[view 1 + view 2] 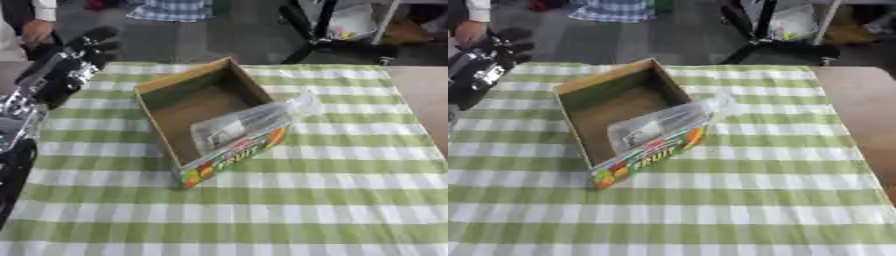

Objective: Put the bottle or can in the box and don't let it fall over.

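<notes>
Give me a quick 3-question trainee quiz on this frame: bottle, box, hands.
1. True or false: the clear plastic bottle stands upright in the cardboard box.
2. Which robot hand shows in the views? A) left B) right C) both
3. Fill in: the box sits on a green and white ____ tablecloth.

Key:
1. False. The bottle lies tilted across the box's right wall, its neck poking out past the rim.
2. A. Only the left hand shows, raised at the upper left, away from the box.
3. Checked.

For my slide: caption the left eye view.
Clear bottle leaning tilted in cardboard box, left hand raised beside it.
</notes>
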